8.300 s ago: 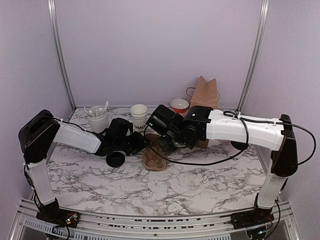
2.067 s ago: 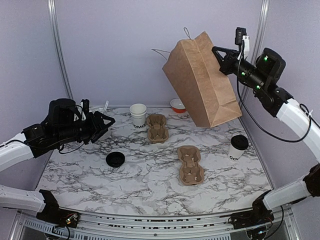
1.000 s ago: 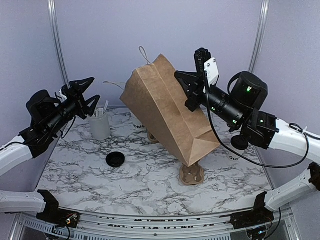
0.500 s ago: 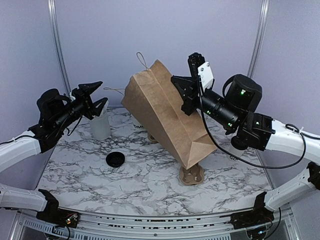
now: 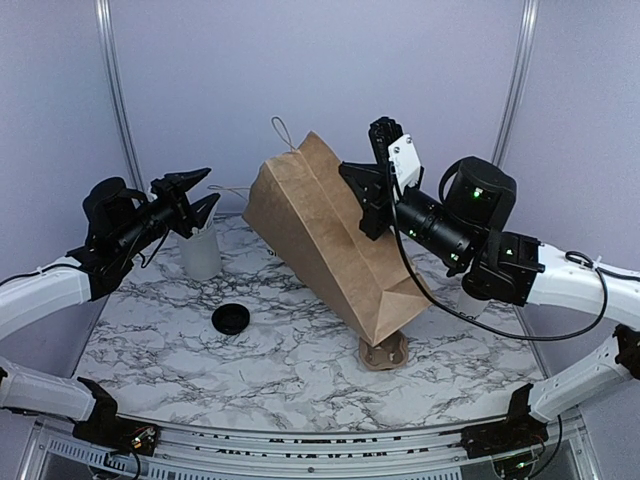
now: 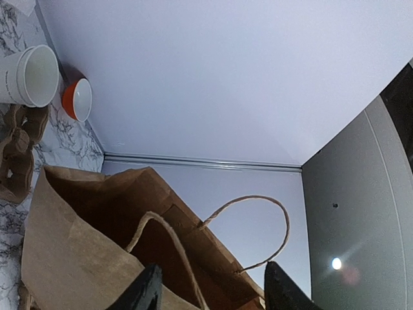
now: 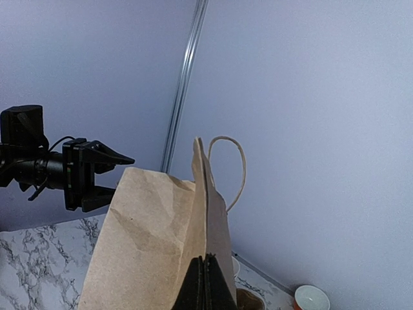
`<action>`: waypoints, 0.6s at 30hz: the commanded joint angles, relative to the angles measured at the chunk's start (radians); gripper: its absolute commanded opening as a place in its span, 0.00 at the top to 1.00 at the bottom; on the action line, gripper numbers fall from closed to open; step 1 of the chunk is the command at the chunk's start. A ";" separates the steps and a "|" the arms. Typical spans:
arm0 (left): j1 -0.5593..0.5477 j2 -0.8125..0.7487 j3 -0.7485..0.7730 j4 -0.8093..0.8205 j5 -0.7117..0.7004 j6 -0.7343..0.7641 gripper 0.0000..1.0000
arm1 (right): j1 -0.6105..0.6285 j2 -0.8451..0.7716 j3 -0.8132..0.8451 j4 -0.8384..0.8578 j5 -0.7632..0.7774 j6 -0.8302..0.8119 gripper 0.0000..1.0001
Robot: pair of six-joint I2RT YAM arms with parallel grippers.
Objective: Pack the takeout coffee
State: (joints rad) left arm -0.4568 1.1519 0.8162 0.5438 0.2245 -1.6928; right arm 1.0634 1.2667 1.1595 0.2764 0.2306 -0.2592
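The takeout coffee is partly hidden behind my right arm. A brown paper bag [image 5: 330, 240] hangs tilted over the table with its mouth toward the left. My right gripper [image 7: 207, 284] is shut on the bag's folded side edge [image 7: 203, 213], also seen from above [image 5: 366, 205]. My left gripper [image 5: 193, 203] is open and level with the bag's mouth, a short way left of its cord handle [image 5: 228, 190]. In the left wrist view the open bag [image 6: 84, 252] and both cord handles [image 6: 258, 223] lie just ahead of the spread fingers [image 6: 146, 289].
A black lid [image 5: 231, 319] lies on the marble table [image 5: 200, 370]. A white holder of utensils [image 5: 200, 255] stands at the back left. A cardboard cup tray [image 5: 383, 352] sits under the bag's bottom corner. A lidless white cup [image 6: 29, 76], an orange bowl [image 6: 77, 99] and another tray [image 6: 16, 152] stand at the back.
The right gripper has brought the bag a little lower and leftward. The left gripper has moved right toward the bag's mouth, and its jaws have narrowed somewhat.
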 commanded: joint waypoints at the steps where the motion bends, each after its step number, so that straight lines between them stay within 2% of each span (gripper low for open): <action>1: 0.004 0.008 0.009 0.063 0.016 -0.011 0.48 | 0.017 0.003 0.008 0.037 0.016 0.018 1.00; 14: 0.003 0.025 -0.001 0.062 0.011 -0.007 0.57 | 0.033 -0.011 -0.027 0.041 0.018 0.031 1.00; 18: 0.003 0.030 -0.002 0.061 0.015 -0.005 0.63 | 0.035 -0.012 -0.033 0.045 0.017 0.034 1.00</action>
State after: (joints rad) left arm -0.4568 1.1778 0.8158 0.5652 0.2279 -1.7061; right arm 1.0855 1.2671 1.1275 0.2802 0.2382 -0.2405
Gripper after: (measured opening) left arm 0.399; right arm 0.004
